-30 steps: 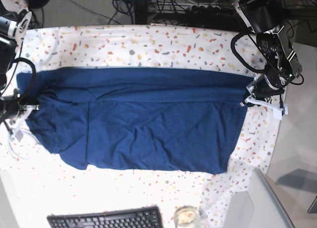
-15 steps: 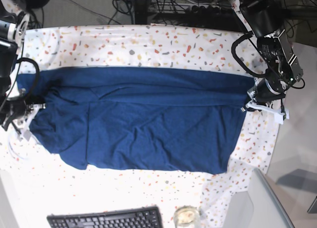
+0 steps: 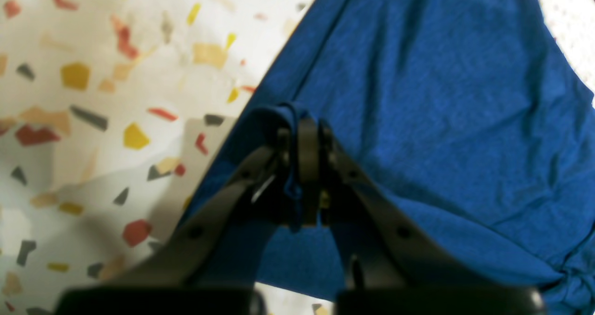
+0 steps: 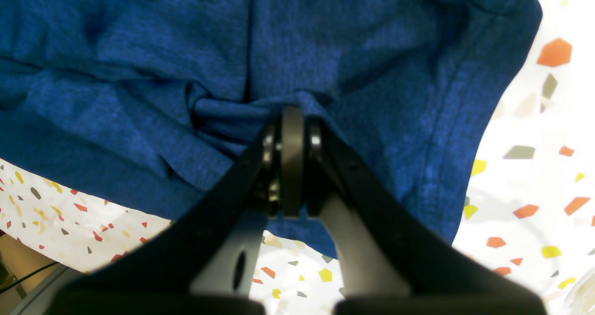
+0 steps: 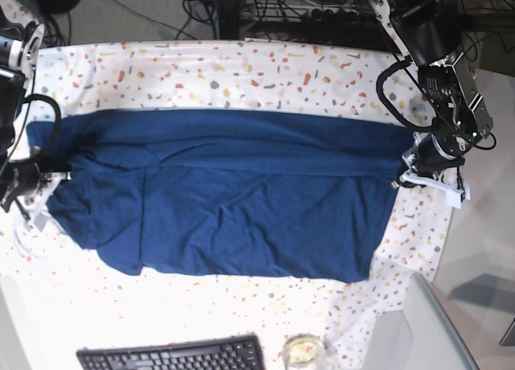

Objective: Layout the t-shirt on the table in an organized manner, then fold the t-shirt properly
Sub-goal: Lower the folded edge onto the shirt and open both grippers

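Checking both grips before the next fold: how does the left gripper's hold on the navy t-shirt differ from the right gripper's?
The left gripper pinches a thin edge of the dark navy blue t-shirt beside the bare speckled white table; the right gripper bites a thicker, gathered bunch further in from the edge. Both are shut on the fabric.

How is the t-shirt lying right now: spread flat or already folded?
Partly folded: the t-shirt stretches across the table with a lengthwise layer doubled over, both ends pinched by the left gripper and right gripper.
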